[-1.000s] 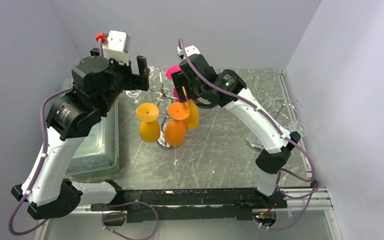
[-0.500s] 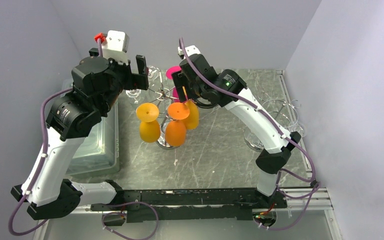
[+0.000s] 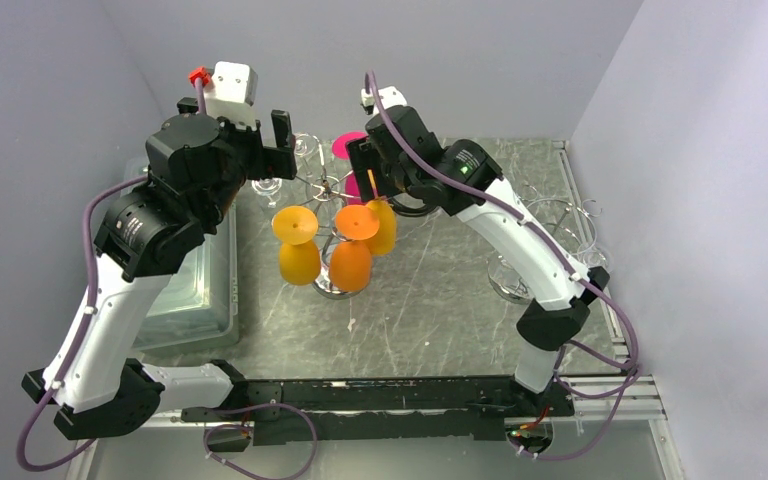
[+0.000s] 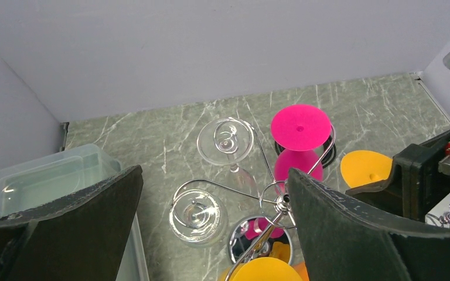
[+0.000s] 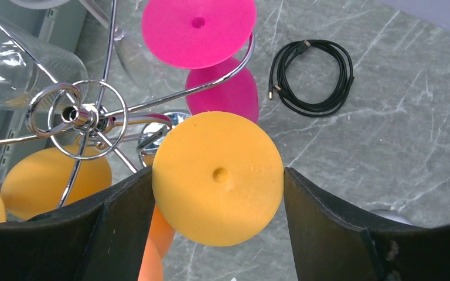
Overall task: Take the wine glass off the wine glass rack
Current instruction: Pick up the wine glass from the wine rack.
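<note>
At the far left, a clear bin (image 3: 195, 295) sits on the bench (image 3: 430, 310). The left tool (image 4: 214, 175) hangs high over the left side of the rack (image 3: 332, 185). Its fingers are wide apart with nothing between them, and it has not moved. Under it, clear glasses (image 4: 225, 140) hang upside down on the rack, which stands mid-bench toward the back. A pink glass (image 5: 198, 26) hangs on a far arm, and two orange glasses (image 3: 300, 262) hang at the front.

The right tool (image 5: 217, 175) is clamped on the round foot of a third orange glass (image 3: 383, 232), with one finger touching each side. This glass hangs bowl down, just right of the rack's middle. I cannot tell if it is off its wire arm. Since a second ago the right arm has shifted a little up and to the right, but the glass has hardly moved.

A black cable (image 5: 313, 76) lies on the bench behind. At the far right stands another wire stand (image 3: 560, 235).
</note>
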Action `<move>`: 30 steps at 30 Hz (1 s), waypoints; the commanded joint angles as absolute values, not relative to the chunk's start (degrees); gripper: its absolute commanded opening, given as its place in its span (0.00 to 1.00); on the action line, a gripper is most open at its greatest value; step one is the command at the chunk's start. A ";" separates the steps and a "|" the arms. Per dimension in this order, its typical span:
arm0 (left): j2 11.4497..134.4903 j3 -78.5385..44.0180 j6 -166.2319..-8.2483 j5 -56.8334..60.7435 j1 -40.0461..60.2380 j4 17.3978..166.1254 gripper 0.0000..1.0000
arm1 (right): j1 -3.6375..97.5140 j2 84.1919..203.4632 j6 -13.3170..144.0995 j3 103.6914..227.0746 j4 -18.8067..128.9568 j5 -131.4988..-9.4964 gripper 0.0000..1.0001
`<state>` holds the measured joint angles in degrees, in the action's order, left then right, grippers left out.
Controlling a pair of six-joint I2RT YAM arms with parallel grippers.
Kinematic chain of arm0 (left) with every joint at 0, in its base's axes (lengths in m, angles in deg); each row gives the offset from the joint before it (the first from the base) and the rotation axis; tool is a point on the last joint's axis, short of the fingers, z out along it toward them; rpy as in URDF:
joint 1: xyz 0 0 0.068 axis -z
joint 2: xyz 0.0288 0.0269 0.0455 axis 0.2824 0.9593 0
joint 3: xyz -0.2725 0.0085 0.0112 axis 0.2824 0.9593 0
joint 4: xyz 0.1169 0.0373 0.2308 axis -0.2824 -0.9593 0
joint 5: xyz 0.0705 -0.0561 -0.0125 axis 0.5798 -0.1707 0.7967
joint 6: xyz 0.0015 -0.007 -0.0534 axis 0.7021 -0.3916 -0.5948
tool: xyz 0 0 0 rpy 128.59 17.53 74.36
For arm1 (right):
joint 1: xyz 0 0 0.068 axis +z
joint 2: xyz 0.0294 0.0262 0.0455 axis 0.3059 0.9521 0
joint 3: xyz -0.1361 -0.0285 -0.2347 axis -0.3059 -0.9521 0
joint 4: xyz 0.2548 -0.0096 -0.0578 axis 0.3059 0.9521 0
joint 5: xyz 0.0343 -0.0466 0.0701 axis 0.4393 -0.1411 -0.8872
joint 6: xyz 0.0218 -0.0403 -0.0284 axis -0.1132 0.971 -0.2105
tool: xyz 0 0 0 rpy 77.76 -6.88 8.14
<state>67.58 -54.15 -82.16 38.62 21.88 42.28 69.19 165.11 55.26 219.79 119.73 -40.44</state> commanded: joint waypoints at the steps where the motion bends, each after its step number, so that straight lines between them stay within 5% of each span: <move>1: 66.55 -54.33 -82.36 40.19 22.00 45.23 0.99 | 69.56 161.48 54.97 219.32 116.16 -40.42 0.44; 30: 67.48 -53.61 -82.69 39.80 21.98 45.84 0.99 | 70.61 159.47 53.51 215.57 116.22 -35.51 0.43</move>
